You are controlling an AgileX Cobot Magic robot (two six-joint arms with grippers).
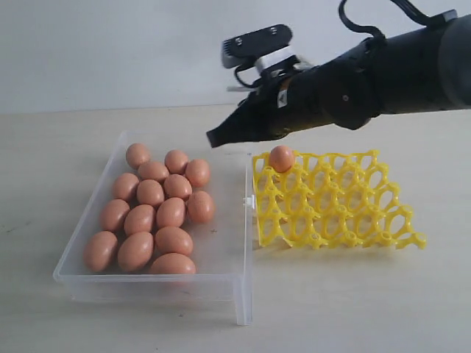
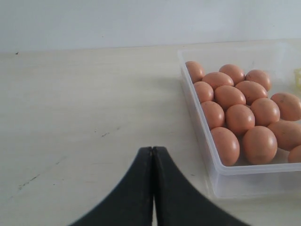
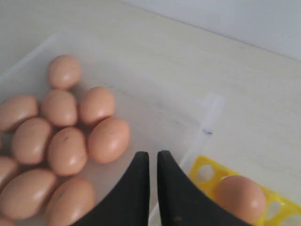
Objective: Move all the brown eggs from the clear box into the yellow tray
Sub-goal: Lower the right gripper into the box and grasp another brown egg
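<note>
Jaws of the left gripper sit clenched and empty outside the clear box's left wall; brown eggs crowd its left half, long axes mostly near-to-far; right gripper (pinched almost shut, holding nothing) hangs near its far right corner, nearer them; lone egg fills the yellow tray's far left cup

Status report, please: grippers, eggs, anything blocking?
Left gripper shut, empty. Right gripper shut, empty, above box. One egg in tray, other eggs in box. Nothing blocking.
</note>
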